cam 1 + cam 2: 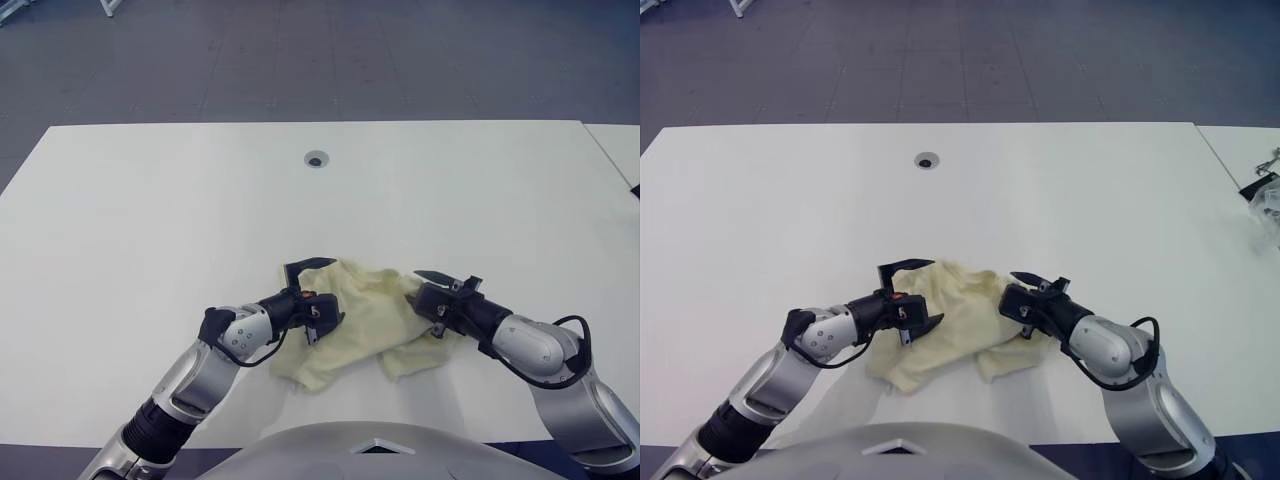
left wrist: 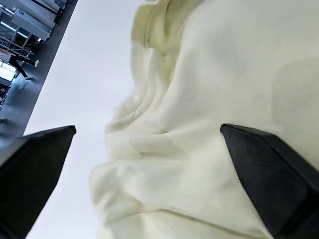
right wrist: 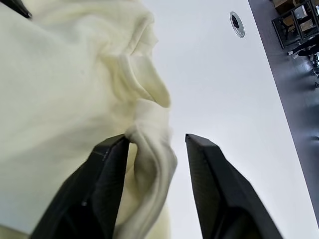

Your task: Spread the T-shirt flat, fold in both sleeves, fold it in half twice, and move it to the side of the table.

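Left wrist view looks down past the left hand [image 2: 148, 128], whose two dark fingers [image 2: 35, 169] stand wide apart, released and gripping nothing. One finger hovers over bare bench and the other over cloth. The wrinkled edge of the pale yellow T-shirt [image 2: 209, 74] runs through the gap between them.

The right hand [image 3: 157, 137] is also released, its fingers parted. A rolled fold of the T-shirt lies in the gap, touching one finger and clear of the other.

From the head camera, the T-shirt is a crumpled heap, not spread flat, lying directly between the two hands. They face each other across it, the left hand at one edge and the right hand at the opposite edge.

Beneath both hands is the white bench [image 1: 150, 220], and the heap sits toward its near edge. Well beyond the hands, past the T-shirt, a small round hole [image 1: 316, 159] is set in the bench top. Farther still is grey floor [image 1: 300, 60].
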